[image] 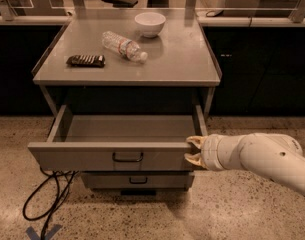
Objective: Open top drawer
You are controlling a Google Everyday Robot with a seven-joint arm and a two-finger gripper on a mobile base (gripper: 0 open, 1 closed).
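The top drawer (77,157) hangs under the bench (182,64) and stands pulled well out toward the near side. Its wide grey inside is bare. The hand (193,151) is at the right end of the drawer's front panel. Its two fingers (194,141) are stacked one above the other and held a little apart. The upper one sits at the panel's top rim and the lower one against the panel's end. It touches the drawer there, but I cannot tell whether it is clamped on anything.

The drawer looks like sheet metal: stiff, not fragile, and light with nothing in it. It should run straight on its side rails, and most of the resistance likely comes from those rails. The painted surface looks smooth and probably slippery for a pinch on the flat face.

The surest hold is the small black handle (127,157) at the panel's centre, since a pull there runs square to the rails. A pull from the right corner is off-centre and could skew the drawer so it binds.

On the bench top, a bottle (124,46) lies on its side, with a bowl (150,23) and a flat dark object (85,60). A jerk could set the bottle rolling. A shorter lower drawer (137,180) stays closed beneath.
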